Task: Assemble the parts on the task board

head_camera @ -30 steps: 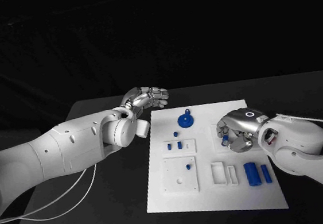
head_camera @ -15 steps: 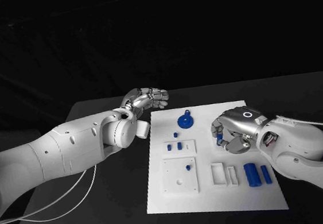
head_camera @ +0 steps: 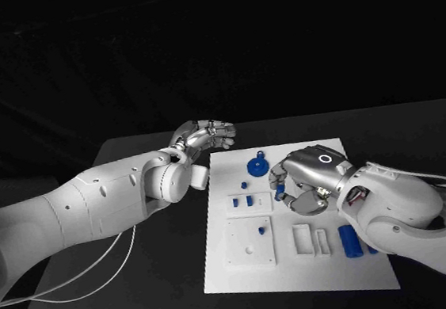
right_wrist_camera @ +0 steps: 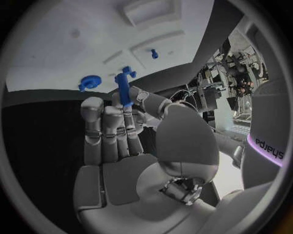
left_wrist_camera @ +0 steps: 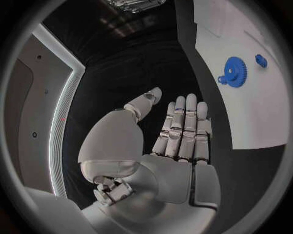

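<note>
The task board [head_camera: 299, 266] lies in the middle of the black bench [head_camera: 142, 296], its long sides running away from the robot, with bare bench all around it, most on the left. The right hand [head_camera: 303, 181] hangs over the board's middle and pinches a slim blue peg [right_wrist_camera: 124, 87] between thumb and fingers, the peg standing up past the fingertips (clearest from the right wrist). Behind it, near the far edge, lies one blue gear [head_camera: 258, 166], with a small blue knob [head_camera: 259, 153] just beyond. Left of the hand stand two small blue studs [head_camera: 241, 198] in a raised block, and one more blue stud [head_camera: 260, 230] sits in the square plate nearer the robot. By the right arm one blue cylinder [head_camera: 349, 239] shows whole; a second part beside it is partly hidden by the arm. The left hand [head_camera: 207, 135] hovers off the board's far left corner, over bare bench, fingers straight and close together, holding nothing.
</note>
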Available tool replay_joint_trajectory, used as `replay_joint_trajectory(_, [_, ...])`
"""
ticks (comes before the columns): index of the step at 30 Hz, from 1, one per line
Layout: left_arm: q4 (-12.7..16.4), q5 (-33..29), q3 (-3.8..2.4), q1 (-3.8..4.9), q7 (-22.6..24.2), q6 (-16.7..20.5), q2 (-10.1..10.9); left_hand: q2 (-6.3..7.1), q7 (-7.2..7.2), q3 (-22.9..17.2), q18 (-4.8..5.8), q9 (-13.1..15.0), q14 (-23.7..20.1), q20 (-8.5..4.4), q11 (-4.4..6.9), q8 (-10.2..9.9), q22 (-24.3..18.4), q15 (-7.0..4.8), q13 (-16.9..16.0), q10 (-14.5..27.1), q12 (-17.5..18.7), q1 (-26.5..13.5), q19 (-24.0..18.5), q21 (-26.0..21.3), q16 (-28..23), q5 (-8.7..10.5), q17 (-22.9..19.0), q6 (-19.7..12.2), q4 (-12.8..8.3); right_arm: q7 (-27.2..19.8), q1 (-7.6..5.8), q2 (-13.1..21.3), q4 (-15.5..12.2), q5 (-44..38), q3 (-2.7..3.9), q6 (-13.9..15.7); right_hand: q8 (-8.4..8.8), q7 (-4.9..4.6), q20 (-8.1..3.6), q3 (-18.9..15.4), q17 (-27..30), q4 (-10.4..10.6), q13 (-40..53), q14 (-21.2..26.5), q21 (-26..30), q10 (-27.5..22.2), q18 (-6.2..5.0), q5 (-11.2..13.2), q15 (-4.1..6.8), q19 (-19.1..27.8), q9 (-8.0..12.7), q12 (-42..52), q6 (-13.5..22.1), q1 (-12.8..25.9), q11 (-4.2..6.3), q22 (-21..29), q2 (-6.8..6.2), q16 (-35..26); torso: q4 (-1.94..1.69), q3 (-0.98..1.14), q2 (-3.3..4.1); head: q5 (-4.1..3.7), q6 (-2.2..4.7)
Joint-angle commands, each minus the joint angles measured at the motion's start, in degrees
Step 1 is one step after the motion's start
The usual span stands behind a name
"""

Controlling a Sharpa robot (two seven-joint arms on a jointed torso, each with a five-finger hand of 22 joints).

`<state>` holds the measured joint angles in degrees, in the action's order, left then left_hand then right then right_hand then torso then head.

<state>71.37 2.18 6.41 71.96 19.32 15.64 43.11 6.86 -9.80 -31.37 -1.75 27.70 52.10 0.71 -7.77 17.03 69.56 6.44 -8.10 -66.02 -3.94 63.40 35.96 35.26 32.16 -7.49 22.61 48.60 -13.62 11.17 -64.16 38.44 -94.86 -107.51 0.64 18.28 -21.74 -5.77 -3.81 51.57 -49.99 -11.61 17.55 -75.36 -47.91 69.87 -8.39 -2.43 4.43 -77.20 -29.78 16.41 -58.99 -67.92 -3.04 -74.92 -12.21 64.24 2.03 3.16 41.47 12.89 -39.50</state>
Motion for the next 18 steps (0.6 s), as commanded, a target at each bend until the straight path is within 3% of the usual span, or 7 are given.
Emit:
replay_joint_trajectory(1, [0.13,-0.25,-0.06,0.1,0.4,-0.75,-0.21,-0.05,-0.21,0.01,-0.98,-0.1,0.38,0.16,-0.06,0.2,0.07,0.15,0.07,-0.5,-0.18,-0.48,0.37,-0.26,-0.39,0.18,0.09,-0.34,0.24,-1.92,0.64,-1.14,-0.18,0.74,-0.2,1.45,-0.25,-0.1,-0.47,0.16,-0.09,0.27,1.84,0.11,-0.38,2.4,-6.61,-0.37,0.54,-0.22,-0.1,1.26,-0.36,-1.02,1.62,-1.03,0.27,0.22,0.05,-0.05,-0.01,0.16,-0.07])
replay_joint_trajectory(7, [0.11,-0.25,-0.06,0.1,0.39,-0.81,-0.33,-0.06,-0.21,0.01,-0.98,-0.11,0.39,0.16,-0.06,0.2,0.08,0.15,0.09,-0.5,-0.18,-0.47,0.37,-0.28,-0.43,0.18,0.14,-0.35,0.25,-2.36,2.16,-3.62,0.5,0.27,-0.84,1.13,-0.23,-0.11,-0.5,0.16,-0.09,0.28,1.85,0.12,-0.39,2.37,-6.61,-0.37,0.55,-0.23,-0.11,1.27,-0.35,-1.02,1.63,-1.03,0.27,0.22,-0.02,-0.02,0.01,0.69,-0.27])
replay_joint_trajectory(11, [0.08,-0.25,-0.06,0.1,0.39,-0.78,-0.38,-0.06,-0.21,0.01,-0.98,-0.11,0.4,0.16,-0.06,0.21,0.09,0.15,0.11,-0.51,-0.19,-0.46,0.37,-0.3,-0.46,0.18,0.18,-0.35,0.25,-2.77,3.43,-5.39,1.11,0.23,-2.11,0.98,-0.21,-0.11,-0.52,0.17,-0.08,0.29,1.86,0.13,-0.39,2.35,-6.61,-0.37,0.55,-0.22,-0.11,1.28,-0.35,-1.03,1.63,-1.03,0.28,0.21,0.0,-0.05,0.0,1.21,-0.41])
replay_joint_trajectory(18, [0.06,-0.25,-0.06,0.1,0.37,-0.82,-0.49,-0.06,-0.21,0.02,-0.98,-0.12,0.41,0.15,-0.06,0.22,0.1,0.15,0.13,-0.51,-0.18,-0.46,0.38,-0.32,-0.5,0.18,0.23,-0.35,0.25,-3.77,5.37,-7.18,2.38,1.01,-2.57,0.91,-0.18,-0.12,-0.53,0.16,-0.08,0.31,1.88,0.14,-0.39,2.32,-6.61,-0.36,0.55,-0.22,-0.12,1.29,-0.33,-1.02,1.63,-1.03,0.31,0.2,0.03,-0.07,0.0,1.25,-0.35])
